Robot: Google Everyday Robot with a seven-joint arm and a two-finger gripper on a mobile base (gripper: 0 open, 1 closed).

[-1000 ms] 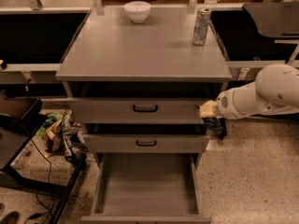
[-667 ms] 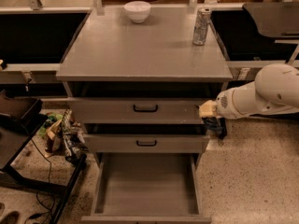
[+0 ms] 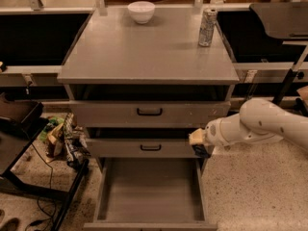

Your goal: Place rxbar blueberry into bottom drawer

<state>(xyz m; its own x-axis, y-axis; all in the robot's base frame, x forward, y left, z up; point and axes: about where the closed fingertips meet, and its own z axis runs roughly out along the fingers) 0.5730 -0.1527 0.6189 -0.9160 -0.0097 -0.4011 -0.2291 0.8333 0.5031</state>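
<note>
Apparently mid-carry, the end effector (image 3: 198, 139) hangs at the right edge of the middle drawer (image 3: 144, 148), its grip impossible to tell, a dark shape just beneath it likely the rxbar blueberry (image 3: 202, 151), so the next move calls for swinging left and down over the open bottom drawer (image 3: 149, 191).

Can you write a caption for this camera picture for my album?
Robot gripper at the middle drawer's right end, bottom drawer pulled open below.
</note>
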